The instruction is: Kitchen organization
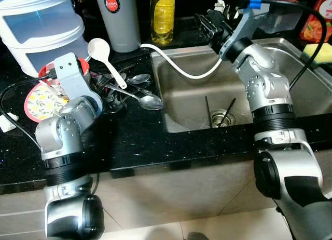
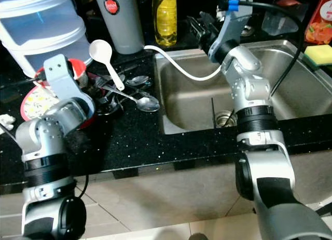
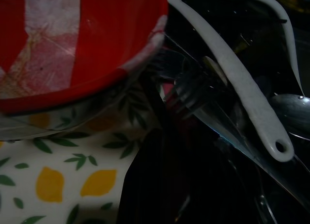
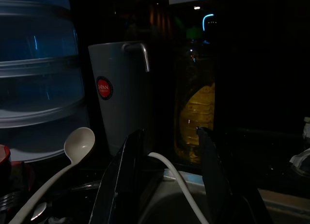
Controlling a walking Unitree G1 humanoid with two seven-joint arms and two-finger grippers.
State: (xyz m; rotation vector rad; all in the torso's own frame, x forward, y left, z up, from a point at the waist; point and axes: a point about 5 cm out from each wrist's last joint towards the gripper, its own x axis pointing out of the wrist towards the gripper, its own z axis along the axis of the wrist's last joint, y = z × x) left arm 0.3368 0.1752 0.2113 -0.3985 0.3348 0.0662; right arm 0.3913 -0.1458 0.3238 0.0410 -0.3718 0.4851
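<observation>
White ladle on the cutlery, spread right gripper fingers empty

The left tool's fingers were hidden behind its wrist housing. The stacked containers and oil bottle were cut off at the frame edge. Cutlery beneath the left tool was dark, but a fork and a spoon could be made out.

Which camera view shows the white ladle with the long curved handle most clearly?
The left eye view: the white ladle shows whole, bowl near the grey cup, handle reaching down over the cutlery. The right eye view shows much the same. The left wrist view shows a handle; the right wrist view dimly shows bowl and handle.
</observation>
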